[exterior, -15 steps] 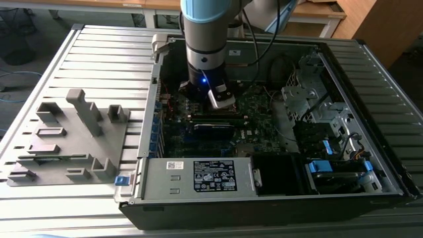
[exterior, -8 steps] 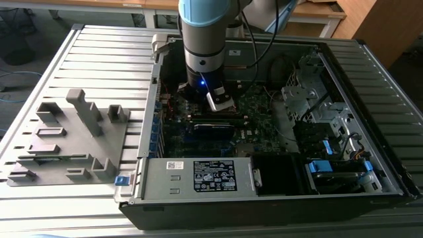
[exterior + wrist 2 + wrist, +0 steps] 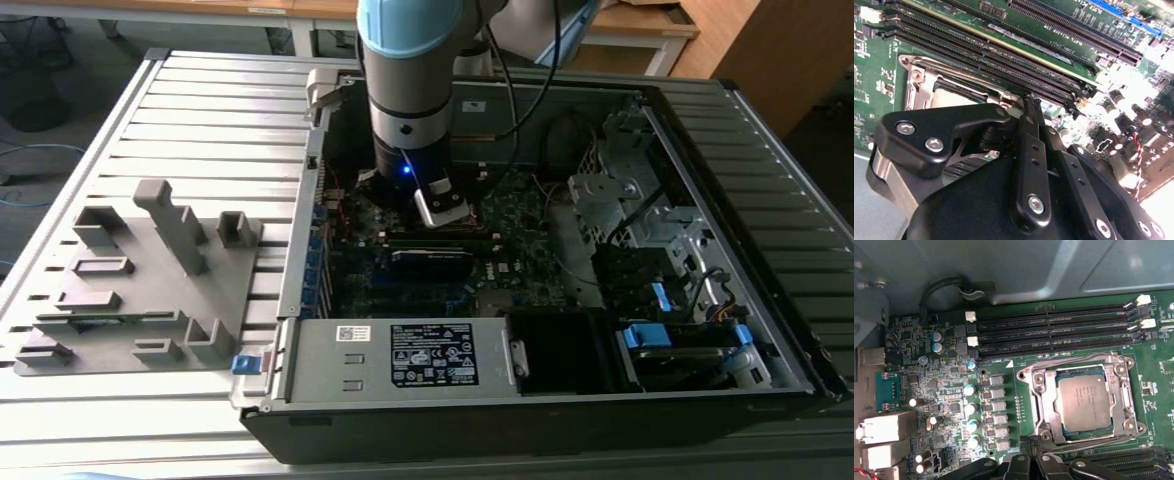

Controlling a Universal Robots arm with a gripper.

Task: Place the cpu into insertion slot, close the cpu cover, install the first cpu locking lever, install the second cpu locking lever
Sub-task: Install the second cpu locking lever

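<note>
Your gripper (image 3: 1029,102), fingers pressed together and holding nothing, sits just past the edge of the insertion slot (image 3: 1026,377), where the cpu (image 3: 1085,401) lies, probably under the cpu cover (image 3: 1041,405).

A slatted grey metal table (image 3: 200,110) fills the room's middle, wooden furniture (image 3: 747,50) behind it.
</note>
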